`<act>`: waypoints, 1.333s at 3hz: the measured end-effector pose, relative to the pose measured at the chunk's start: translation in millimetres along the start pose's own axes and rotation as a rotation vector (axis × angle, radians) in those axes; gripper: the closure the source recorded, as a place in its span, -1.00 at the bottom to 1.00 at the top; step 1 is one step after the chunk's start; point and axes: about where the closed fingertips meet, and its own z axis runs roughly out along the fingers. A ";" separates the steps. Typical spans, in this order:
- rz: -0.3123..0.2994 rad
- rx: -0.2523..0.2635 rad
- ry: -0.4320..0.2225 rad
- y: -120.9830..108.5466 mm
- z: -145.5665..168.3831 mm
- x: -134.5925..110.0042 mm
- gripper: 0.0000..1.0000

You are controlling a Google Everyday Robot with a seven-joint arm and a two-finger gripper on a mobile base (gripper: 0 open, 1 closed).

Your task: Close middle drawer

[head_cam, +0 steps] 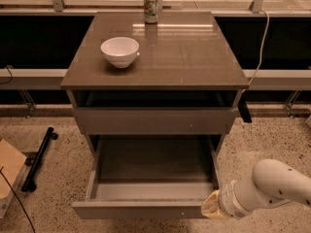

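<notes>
The middle drawer point(146, 210) is pulled far out from the grey-brown cabinet, low in the camera view. Its flat front panel faces me and its lighter grey inner box point(153, 166) is empty. My gripper point(212, 208) is at the right end of that front panel, close against the drawer's front right corner. The white arm point(272, 183) reaches in from the lower right. Whether the gripper touches the panel is not visible.
A white bowl point(120, 51) and a can point(150, 6) stand on the cabinet top point(194, 57). Another drawer front point(153, 121) sits above the open drawer. A cardboard box point(8, 171) and a black bar point(39, 158) lie on the floor at left.
</notes>
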 end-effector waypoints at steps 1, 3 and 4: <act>0.022 -0.009 -0.016 1.1 32.4 12.3 1.00; 0.130 -0.029 -0.039 -21.8 91.1 57.3 1.00; 0.130 -0.029 -0.039 -21.9 91.1 57.3 1.00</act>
